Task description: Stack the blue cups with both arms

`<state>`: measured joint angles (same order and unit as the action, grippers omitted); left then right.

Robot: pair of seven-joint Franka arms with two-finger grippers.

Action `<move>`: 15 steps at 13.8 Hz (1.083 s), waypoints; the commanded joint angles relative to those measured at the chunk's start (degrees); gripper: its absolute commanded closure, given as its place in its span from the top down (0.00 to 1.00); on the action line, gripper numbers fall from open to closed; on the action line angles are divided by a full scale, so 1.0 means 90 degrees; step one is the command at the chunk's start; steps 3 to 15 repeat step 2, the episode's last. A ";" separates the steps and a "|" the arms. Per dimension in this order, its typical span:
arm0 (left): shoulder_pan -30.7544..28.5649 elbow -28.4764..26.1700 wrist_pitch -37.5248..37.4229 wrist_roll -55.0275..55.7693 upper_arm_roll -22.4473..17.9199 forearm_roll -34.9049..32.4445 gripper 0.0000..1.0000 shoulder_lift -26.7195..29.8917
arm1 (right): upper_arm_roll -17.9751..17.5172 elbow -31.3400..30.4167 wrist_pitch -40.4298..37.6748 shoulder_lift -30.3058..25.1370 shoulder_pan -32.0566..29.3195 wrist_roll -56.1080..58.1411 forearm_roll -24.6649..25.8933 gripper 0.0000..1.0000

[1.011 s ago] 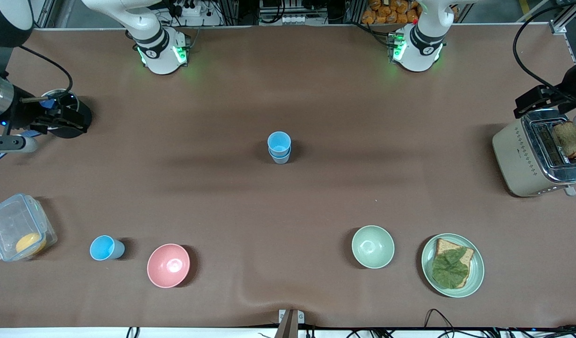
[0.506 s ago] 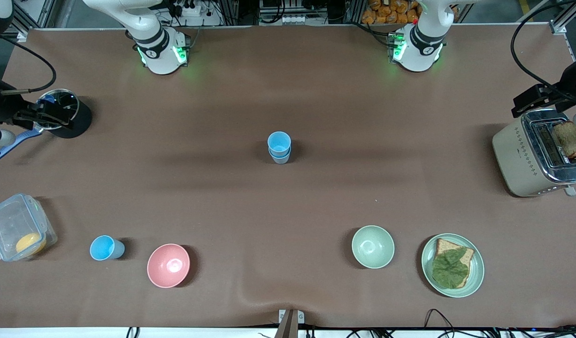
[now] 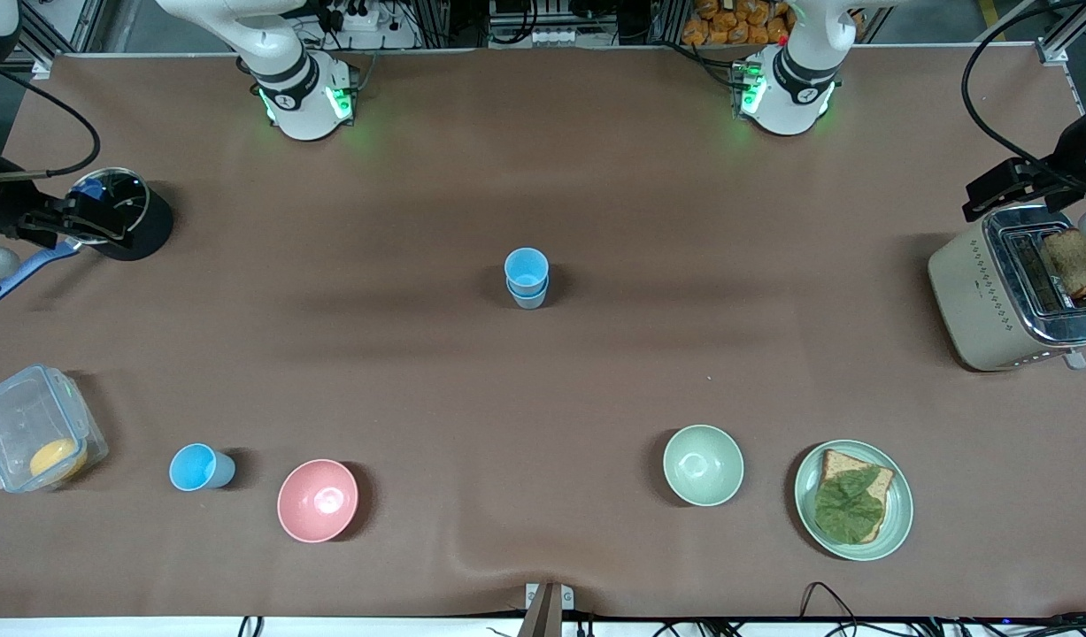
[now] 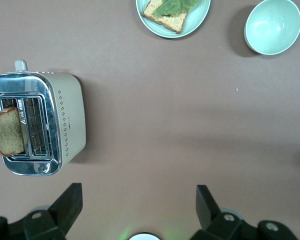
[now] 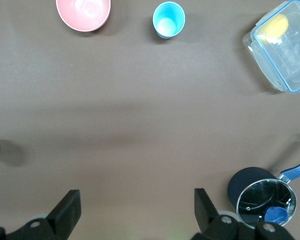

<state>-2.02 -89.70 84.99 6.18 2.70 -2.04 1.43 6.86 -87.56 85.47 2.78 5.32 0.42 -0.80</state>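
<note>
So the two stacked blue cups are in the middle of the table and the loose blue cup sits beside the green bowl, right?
Not quite. The stacked blue cups are mid-table, but the front view shows the loose blue cup beside the pink bowl, not the green bowl.

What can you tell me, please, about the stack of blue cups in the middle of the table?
The stack of blue cups stands upright at mid-table: two small, tapered, handleless tumblers that look like plastic. A bright sky-blue cup sits nested in a paler grey-blue cup, of which only the lower part shows. The upper cup's mouth is open and looks empty. Only the brown table touches the stack; neither claw is near it.
</note>
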 commanded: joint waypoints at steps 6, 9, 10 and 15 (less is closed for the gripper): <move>0.0049 0.0025 -0.0029 -0.0071 -0.0036 0.0119 1.00 0.0075 | -0.0069 -0.0027 0.0044 -0.0055 -0.0102 0.0012 0.0089 1.00; 0.0049 0.0025 -0.0029 -0.0071 -0.0036 0.0119 1.00 0.0075 | -0.0069 -0.0027 0.0044 -0.0055 -0.0102 0.0012 0.0089 1.00; 0.0049 0.0025 -0.0029 -0.0071 -0.0036 0.0119 1.00 0.0075 | -0.0069 -0.0027 0.0044 -0.0055 -0.0102 0.0012 0.0089 1.00; 0.0049 0.0025 -0.0029 -0.0071 -0.0036 0.0119 1.00 0.0075 | -0.0069 -0.0027 0.0044 -0.0055 -0.0102 0.0012 0.0089 1.00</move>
